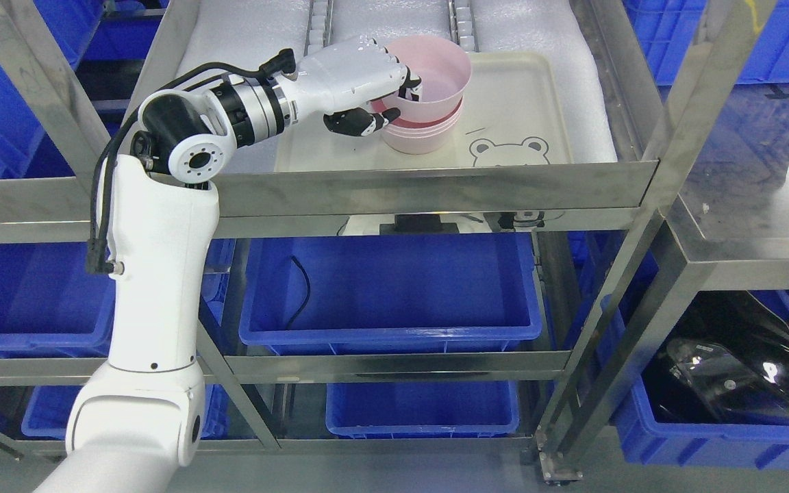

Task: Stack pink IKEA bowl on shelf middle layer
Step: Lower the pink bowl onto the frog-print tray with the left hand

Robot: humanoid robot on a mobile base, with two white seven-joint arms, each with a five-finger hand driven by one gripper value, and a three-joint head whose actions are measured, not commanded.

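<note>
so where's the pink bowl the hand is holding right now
In the head view, the top pink bowl sits tilted in the left hand, partly nested on the lower pink bowls on the cream bear tray.

Tray point(524, 89) bare right of the stacked bowls point(425, 96).

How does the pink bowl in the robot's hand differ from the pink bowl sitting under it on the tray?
The upper pink bowl is gripped at its rim by the left hand; the lower pink bowl is untouched. The upper bowl sits tilted, while the lower bowl stands level on the cream tray. The upper bowl's inside shows; the lower bowl is mostly covered, only its rim and wall visible. Both look the same pink and shape, partly nested.
</note>
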